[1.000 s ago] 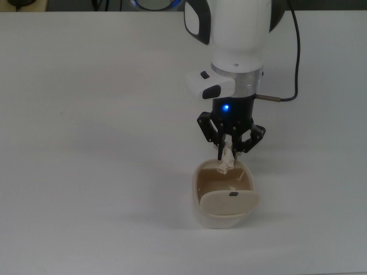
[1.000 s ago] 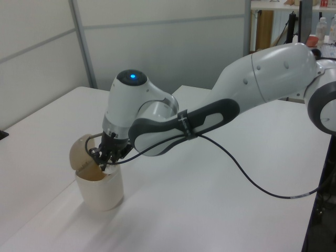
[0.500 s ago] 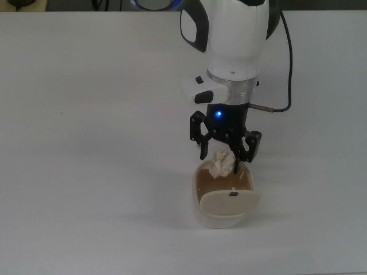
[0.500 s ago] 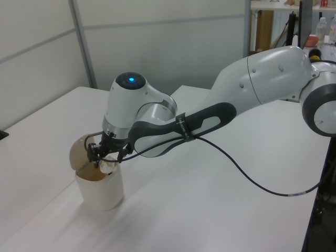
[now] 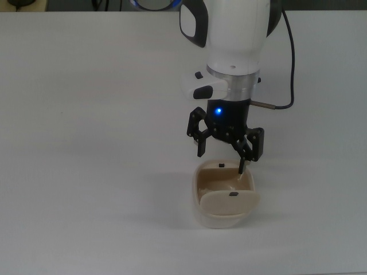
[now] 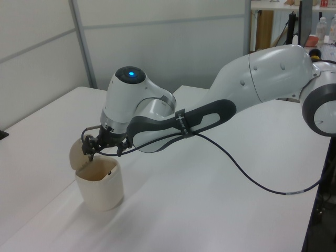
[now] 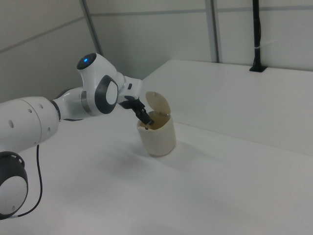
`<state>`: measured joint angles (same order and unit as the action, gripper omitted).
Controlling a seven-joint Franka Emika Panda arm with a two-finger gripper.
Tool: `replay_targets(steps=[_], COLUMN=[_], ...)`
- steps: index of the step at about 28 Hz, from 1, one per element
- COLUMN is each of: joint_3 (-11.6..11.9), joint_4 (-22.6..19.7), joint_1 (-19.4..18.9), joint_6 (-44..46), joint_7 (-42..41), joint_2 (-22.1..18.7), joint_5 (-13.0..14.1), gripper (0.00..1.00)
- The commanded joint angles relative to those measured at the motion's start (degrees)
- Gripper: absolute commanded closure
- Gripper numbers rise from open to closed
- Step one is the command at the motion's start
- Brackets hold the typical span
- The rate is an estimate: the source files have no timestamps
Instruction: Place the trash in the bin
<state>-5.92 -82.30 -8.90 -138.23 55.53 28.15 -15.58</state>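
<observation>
Top view shows the gripper (image 5: 224,156) spread wide and empty at the bin's (image 5: 223,219) twelve o'clock rim; no trash visible, likely dropped inside.

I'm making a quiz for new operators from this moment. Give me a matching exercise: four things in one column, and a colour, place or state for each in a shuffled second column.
Things
1. gripper
2. bin
3. flap lid
4. cable

Descriptions
A. black, trailing from the arm
B. swung up, leaving the mouth uncovered
C. cream-beige, standing on the white table
D. open and empty, above the bin's mouth

Pairs: 1-D, 2-C, 3-B, 4-A
</observation>
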Motion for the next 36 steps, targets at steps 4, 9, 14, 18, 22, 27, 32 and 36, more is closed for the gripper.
replay_targets(steps=[4, 9, 14, 18, 22, 27, 32, 36], joint_3=[-0.1, 0.0, 0.4, 0.3, 0.5, 0.5, 0.5, 0.7], joint_4=[-2.2, -1.9, -1.9, -1.9, -1.9, -1.9, -1.9, -1.8], joint_1=[1.7, 3.4, 5.2, 7.7, 10.4, 14.2, 17.3, 17.9], joint_6=[7.3, 18.0, 30.0, 35.6, 39.9, 40.5, 40.7, 40.7], joint_7=[-5.2, -19.3, -32.4, -38.4, -43.6, -46.0, -47.9, -48.1], joint_2=[-3.9, -5.5, -8.5, -9.7, -10.5, -11.1, -11.5, -11.5], joint_5=[0.2, 7.1, 10.1, 10.2, 9.9, 9.4, 9.4, 9.2], gripper=[0.00, 0.00, 0.00, 0.00, 0.00, 0.00, 0.00, 0.00])
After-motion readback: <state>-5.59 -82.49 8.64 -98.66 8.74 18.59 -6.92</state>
